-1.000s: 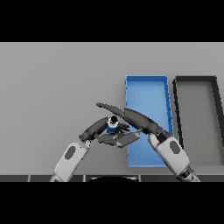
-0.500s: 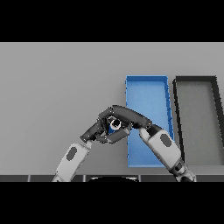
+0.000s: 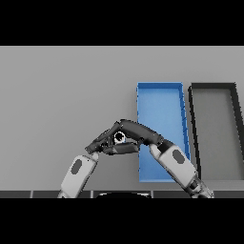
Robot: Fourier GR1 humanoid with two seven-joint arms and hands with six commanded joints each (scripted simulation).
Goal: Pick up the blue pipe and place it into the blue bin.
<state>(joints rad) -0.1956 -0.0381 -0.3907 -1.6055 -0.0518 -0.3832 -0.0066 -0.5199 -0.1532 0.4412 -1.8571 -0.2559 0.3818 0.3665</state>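
The blue pipe [image 3: 119, 138] shows only as a small round end just left of the blue bin [image 3: 160, 102]; the rest of it is hidden. My right hand [image 3: 138, 133] reaches in from the lower right across the bin's left wall, its fingers curled over the pipe. Coming from the lower left, my left hand [image 3: 101, 143] lies close under the pipe with its fingers stretched out toward the right hand. The two hands meet around the pipe, low over the table.
A black bin [image 3: 214, 125] stands right of the blue bin, both long and running away from me. The grey table [image 3: 62, 95] spreads out to the left and behind.
My right hand has come down and closed over the pipe, hiding most of it. Both hands have shifted slightly left and nearer each other.
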